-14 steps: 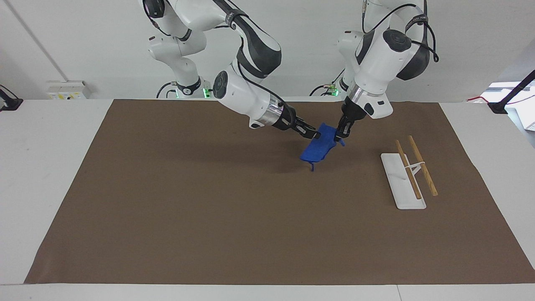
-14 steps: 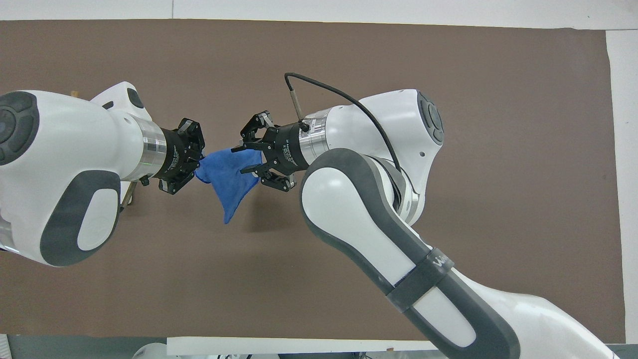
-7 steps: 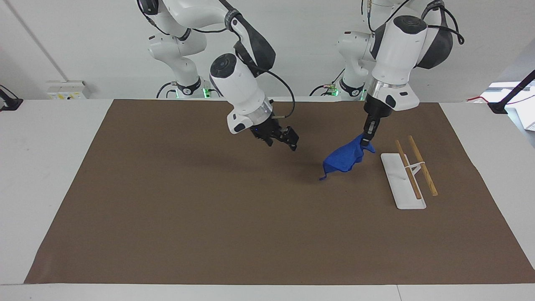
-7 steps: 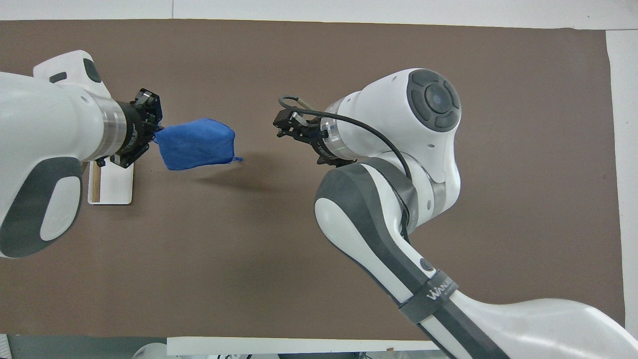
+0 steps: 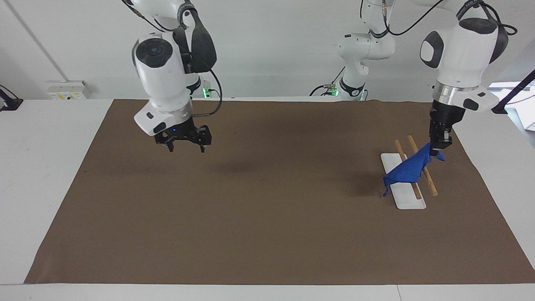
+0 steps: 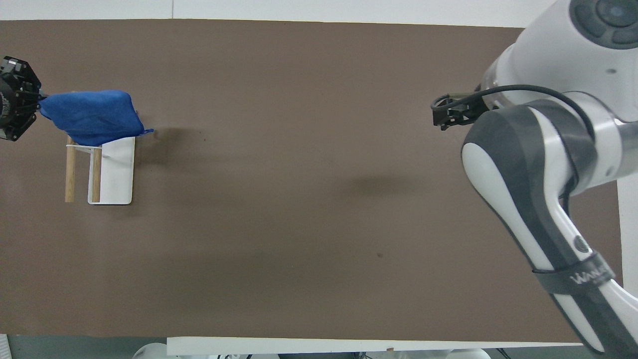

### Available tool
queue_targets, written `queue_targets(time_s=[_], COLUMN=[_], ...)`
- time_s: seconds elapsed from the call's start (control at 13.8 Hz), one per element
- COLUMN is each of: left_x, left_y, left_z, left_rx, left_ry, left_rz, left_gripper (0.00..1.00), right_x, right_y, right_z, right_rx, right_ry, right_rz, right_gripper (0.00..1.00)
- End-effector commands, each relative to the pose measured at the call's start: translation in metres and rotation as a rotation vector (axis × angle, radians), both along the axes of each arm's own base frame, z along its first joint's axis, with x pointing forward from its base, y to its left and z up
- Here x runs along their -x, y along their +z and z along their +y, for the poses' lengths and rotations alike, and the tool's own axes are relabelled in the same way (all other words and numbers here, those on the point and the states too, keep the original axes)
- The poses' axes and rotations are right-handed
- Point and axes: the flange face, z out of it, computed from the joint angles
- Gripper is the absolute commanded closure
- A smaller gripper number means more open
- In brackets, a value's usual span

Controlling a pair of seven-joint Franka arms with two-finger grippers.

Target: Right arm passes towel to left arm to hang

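My left gripper (image 5: 437, 149) is shut on one corner of the royal-blue towel (image 5: 408, 172) and holds it over the rack (image 5: 411, 171), a white base with two wooden bars. The towel hangs slanted across the bars, and I cannot tell whether it touches them. In the overhead view the towel (image 6: 92, 115) covers the bars' farther ends, with the left gripper (image 6: 31, 108) at the mat's edge. My right gripper (image 5: 184, 141), with its blue light, is open and empty above the mat at the right arm's end; it also shows in the overhead view (image 6: 445, 112).
A brown mat (image 5: 259, 200) covers most of the white table (image 5: 50, 138). The rack's white base (image 6: 117, 169) stands at the left arm's end of the mat. Cables and a wall socket box (image 5: 67, 89) lie at the robots' edge of the table.
The right gripper let go of the towel and swung away toward its own end. The left gripper carried the towel from the mat's middle to over the rack.
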Motion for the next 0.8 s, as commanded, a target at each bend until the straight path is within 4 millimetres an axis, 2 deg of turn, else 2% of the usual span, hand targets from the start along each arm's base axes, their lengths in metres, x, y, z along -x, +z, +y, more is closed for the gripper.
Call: queue_targets(time_s=[0.0,0.07,0.22,0.29,0.43,0.58,0.72], left_x=[0.013,0.014,0.014,0.017,0.041,0.044,0.045], left_y=[-0.007,-0.008,-0.009,-0.016,-0.042,-0.064,-0.068], left_z=[0.030,0.037,0.037,0.037,0.040,0.042,0.052], left_rx=[0.007,0.010,0.035,0.045,0.052,0.060,0.058], left_ry=[0.083,0.106,0.167,0.196,0.207,0.203,0.220], left_rz=[-0.037,-0.032,-0.036,-0.015,0.004,-0.022,-0.015], left_gripper=[0.98,0.98,0.98,0.97,0.97,0.96,0.95], right_x=[0.024,0.028,0.041,0.050,0.059,0.057,0.055], right_y=[0.061,0.080,0.119,0.123,0.110,0.114,0.109], right_z=[-0.046,-0.059,-0.078,-0.073,-0.073,-0.075,-0.092], right_rx=[0.033,0.038,0.061,0.067,0.077,0.066,0.061], right_ry=[-0.002,0.006,0.009,0.012,0.017,0.041,0.024], right_rz=[0.010,0.022,0.047,0.080,0.113,0.089,0.095], right_gripper=[0.00,0.00,0.00,0.00,0.00,0.00,0.00])
